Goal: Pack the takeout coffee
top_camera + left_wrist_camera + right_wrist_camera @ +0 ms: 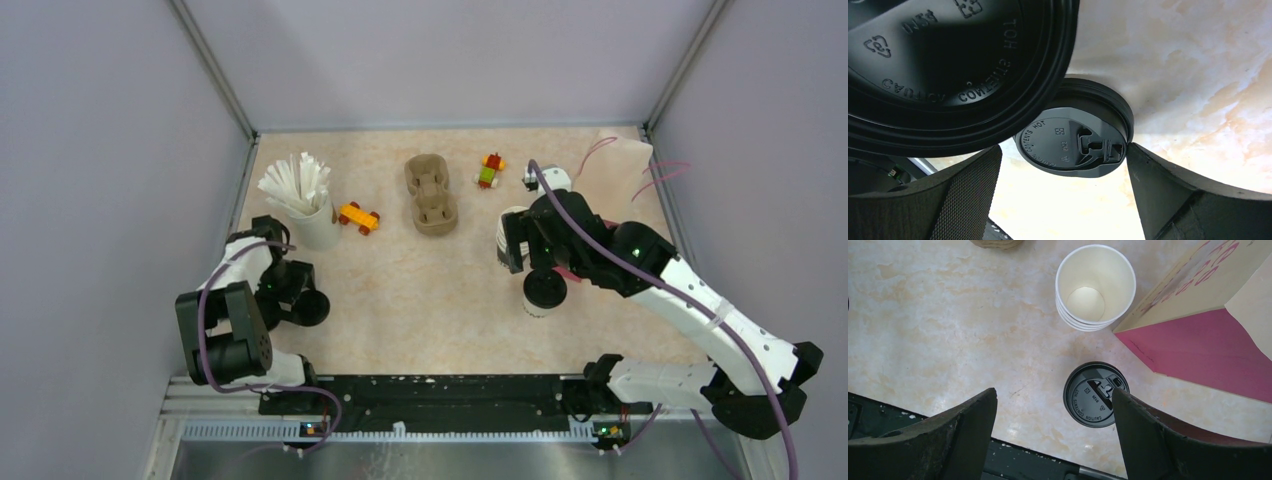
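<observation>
A lidded takeout coffee cup [545, 292] stands on the table, its black lid [1096, 395] just off my right gripper's right fingertip. My right gripper [1054, 395] hangs open above the table with nothing held, and shows in the top view [520, 248]. A stack of open white paper cups [1095, 287] stands beyond it. At the left, my left gripper [1063, 200] is open and empty, close over black lids: one large lid [948, 65] fills the upper left, another [1073, 140] lies between the fingertips' line. From above these lids [312, 307] sit beside the left gripper [292, 292].
A brown pulp cup tray [432, 195] lies at the back middle. A beige cup of white sticks [305, 205] stands back left. A pink and beige paper bag [1208, 315] lies at the right. Small toy pieces [358, 217] [490, 170] sit near the tray.
</observation>
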`<state>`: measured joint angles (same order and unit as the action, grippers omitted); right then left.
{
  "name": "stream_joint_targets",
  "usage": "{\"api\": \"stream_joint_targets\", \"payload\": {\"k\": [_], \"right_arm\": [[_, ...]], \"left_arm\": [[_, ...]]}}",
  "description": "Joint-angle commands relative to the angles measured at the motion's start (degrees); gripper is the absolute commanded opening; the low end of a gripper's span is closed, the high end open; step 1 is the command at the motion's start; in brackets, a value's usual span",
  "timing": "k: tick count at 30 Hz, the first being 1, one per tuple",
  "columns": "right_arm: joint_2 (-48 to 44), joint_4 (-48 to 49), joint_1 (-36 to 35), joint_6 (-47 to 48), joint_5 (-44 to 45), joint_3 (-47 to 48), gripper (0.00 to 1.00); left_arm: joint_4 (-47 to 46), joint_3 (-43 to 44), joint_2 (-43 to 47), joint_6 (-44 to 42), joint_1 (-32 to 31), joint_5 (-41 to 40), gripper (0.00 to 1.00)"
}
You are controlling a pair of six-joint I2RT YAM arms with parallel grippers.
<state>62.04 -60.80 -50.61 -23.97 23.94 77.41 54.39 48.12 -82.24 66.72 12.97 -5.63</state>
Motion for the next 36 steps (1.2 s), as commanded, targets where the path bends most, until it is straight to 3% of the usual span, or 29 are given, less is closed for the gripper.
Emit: {"api": "stream_joint_targets", "payload": {"k": [1, 11, 18, 24, 36], "right_arm": [[-0.1, 1.6, -0.7, 1.1, -0.2, 2.3, 0.83], [-0.4, 1.5, -0.6, 2.0, -0.8, 2.6, 0.83], [0.8, 1.7, -0.6, 2.1, -2.7, 4.0, 0.83], [2.1, 1.3, -0.7, 1.6, -4.4, 6.1, 0.83], [1.3, 0.4, -0.7, 2.0, -4.3, 6.8, 0.83]], "left_arm": [[-0.7, -1.4, 1.2, 0.1, -0.2, -1.5, 0.99], [0.3, -0.8, 4.5, -0.6, -0.2, -2.2, 0.90], [0.9, -0.4, 6.9, -7.5, -0.2, 0.8, 0.80], [0.8, -2.2, 10.6, -10.1, -0.2, -1.0, 0.98], [-3.4, -3.6, 7.8, -8.5, -0.3, 2.3, 0.99]]}}
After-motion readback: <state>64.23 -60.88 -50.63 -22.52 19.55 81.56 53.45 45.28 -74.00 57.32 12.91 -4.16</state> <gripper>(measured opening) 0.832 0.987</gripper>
